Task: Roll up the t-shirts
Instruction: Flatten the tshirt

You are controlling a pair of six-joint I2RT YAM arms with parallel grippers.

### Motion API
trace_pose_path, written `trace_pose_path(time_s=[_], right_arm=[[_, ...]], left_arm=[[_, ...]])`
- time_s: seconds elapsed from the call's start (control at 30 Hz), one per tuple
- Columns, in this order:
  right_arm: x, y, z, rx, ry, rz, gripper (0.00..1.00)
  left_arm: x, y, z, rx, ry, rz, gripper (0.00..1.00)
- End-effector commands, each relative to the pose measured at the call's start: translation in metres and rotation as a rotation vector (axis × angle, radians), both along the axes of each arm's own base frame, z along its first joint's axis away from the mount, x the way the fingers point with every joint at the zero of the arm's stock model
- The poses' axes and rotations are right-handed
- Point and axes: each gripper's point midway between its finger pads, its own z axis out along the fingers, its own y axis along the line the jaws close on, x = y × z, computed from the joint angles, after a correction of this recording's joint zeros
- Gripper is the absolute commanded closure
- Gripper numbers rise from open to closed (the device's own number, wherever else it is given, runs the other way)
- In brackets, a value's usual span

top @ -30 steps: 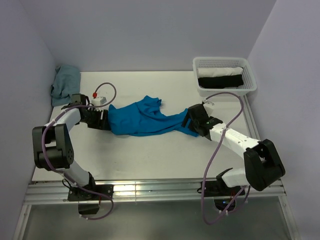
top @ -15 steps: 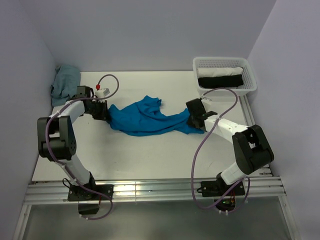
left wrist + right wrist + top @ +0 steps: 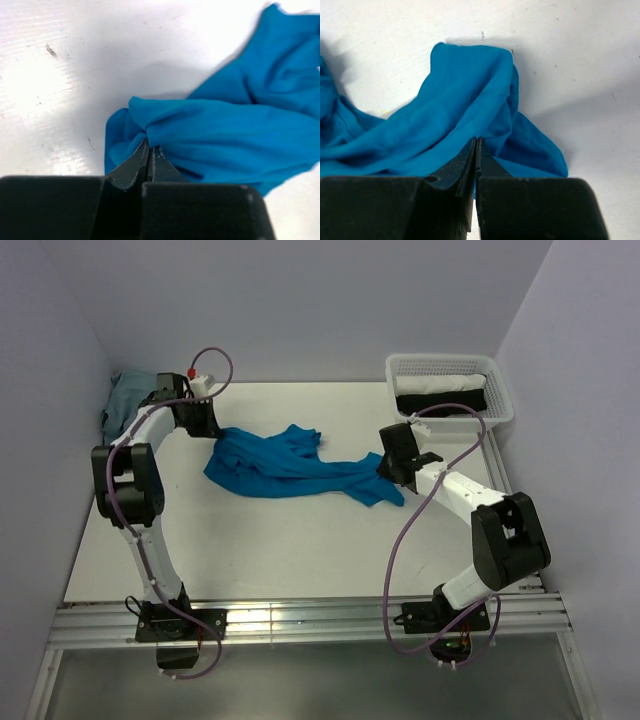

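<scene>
**Left arm.** It is reached toward the far-left corner of the white table (image 3: 300, 540). The left gripper (image 3: 206, 422) is clamped on a bunched edge of the bright turquoise-blue soft fabric t-shirt (image 3: 285, 465). In the wrist view the dark fingers (image 3: 142, 160) are pressed together with a fold pinched at their tips.

**Right arm.** It is bent at the elbow and angled inward. The right gripper (image 3: 397, 462) is closed on the opposite end of the t-shirt.

**Change from half a second ago.** The left gripper is shifted further toward the back wall. The garment's left end is drawn along with it, and the cloth keeps about the same length and width across the table's middle.

**Materials.** The t-shirt is matte and crumpled, with deep lengthwise folds. It lies on the table between the two grippers.

**Other items.**
- A white plastic mesh basket (image 3: 400, 421) stands at the far right.
- A white fabric roll (image 3: 440, 383) and a black fabric roll (image 3: 440, 404) lie in the basket.
- A grey-blue crumpled cloth (image 3: 125, 400) lies in the far-left corner.
</scene>
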Motion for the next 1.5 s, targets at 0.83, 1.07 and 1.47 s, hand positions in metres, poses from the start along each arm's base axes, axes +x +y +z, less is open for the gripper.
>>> trace_pose_path(time_s=[0.83,1.07,1.47], right_arm=[[0.007,-0.007,0.014,0.027,-0.035,-0.017,0.86],[0.003,-0.01,0.015,0.025,-0.036,-0.024,0.86],[0.004,-0.014,0.014,0.022,-0.028,-0.027,0.86]], left_arm=[[-0.067,0.054,-0.025,0.251,-0.125,-0.167,0.48],[-0.055,0.045,-0.038,0.232,-0.125,-0.176,0.46],[-0.059,0.033,-0.048,0.247,-0.115,-0.205,0.51]])
